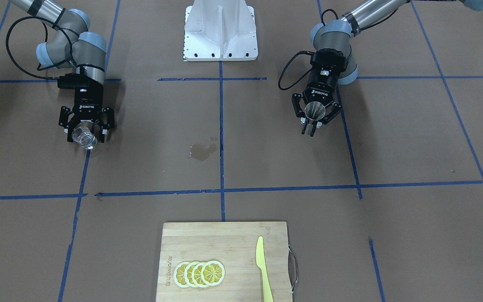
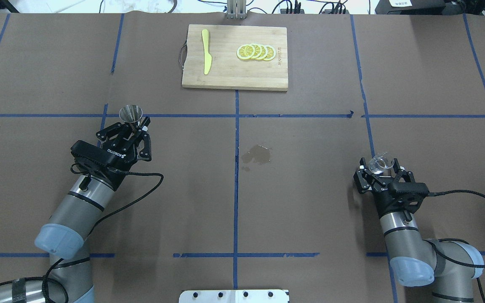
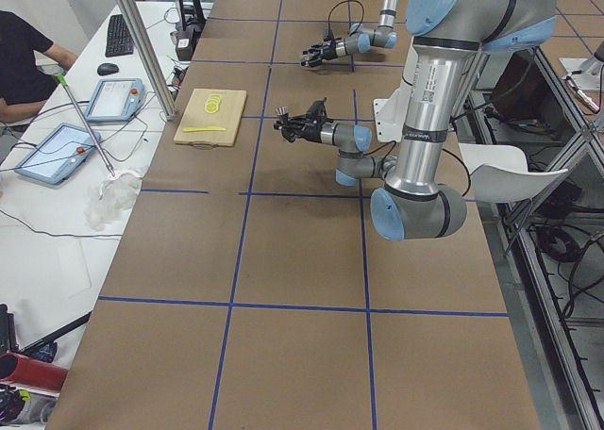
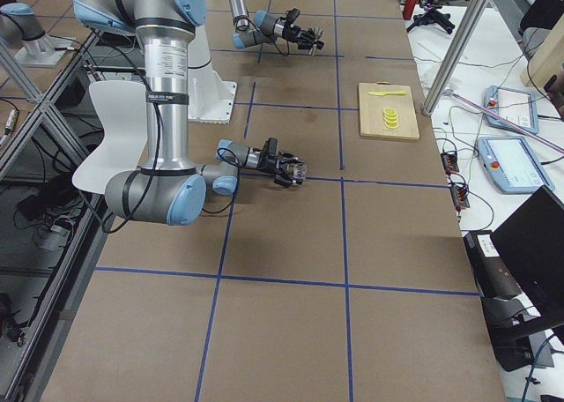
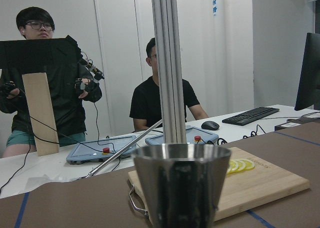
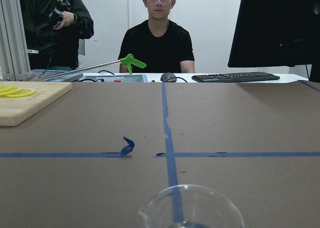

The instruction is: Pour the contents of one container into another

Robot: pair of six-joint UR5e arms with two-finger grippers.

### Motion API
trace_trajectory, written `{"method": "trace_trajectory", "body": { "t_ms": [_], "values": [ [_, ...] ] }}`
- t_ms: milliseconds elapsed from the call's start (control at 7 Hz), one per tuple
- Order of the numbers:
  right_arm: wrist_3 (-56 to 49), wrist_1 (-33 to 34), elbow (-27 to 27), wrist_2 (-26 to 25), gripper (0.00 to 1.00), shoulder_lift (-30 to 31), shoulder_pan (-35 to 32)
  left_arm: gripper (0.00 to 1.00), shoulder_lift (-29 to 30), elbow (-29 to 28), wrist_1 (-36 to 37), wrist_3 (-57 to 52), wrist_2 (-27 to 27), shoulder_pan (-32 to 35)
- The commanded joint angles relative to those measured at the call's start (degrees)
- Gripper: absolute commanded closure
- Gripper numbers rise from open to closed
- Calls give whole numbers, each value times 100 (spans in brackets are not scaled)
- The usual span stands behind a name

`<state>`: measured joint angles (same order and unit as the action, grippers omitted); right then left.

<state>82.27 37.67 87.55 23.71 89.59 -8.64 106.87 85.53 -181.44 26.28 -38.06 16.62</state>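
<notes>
Glass cup (image 2: 381, 162), upright between the right gripper's open fingers, sits well apart from the jigger (image 2: 131, 114) — held upright by the left gripper (image 2: 133, 127).

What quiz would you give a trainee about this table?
1. What does the left claw hold? A) spoon B) jigger C) bottle
2. True or false: the right claw is empty.
3. Fill in: ____ lemon slices lie on the board.

Key: 1 B. 2 True, it is still open around the cup. 3 Four.
</notes>
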Motion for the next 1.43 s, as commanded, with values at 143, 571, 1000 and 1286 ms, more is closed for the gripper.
{"method": "trace_trajectory", "body": {
  "t_ms": [143,571,1000,1286],
  "values": [
    [-316,-584,-333,28,20,-55,-23,100,1,16,-5,0,0,-1],
    [-787,-735,-284,63,95,-99,-23,100,1,34,4,-9,0,-1],
    [-1614,-726,313,72,100,-126,-85,100,44,51,4,-9,18,-1],
    [-2037,-718,814,55,100,-117,-68,100,202,8,317,-9,-17,-19]
  ]
}}
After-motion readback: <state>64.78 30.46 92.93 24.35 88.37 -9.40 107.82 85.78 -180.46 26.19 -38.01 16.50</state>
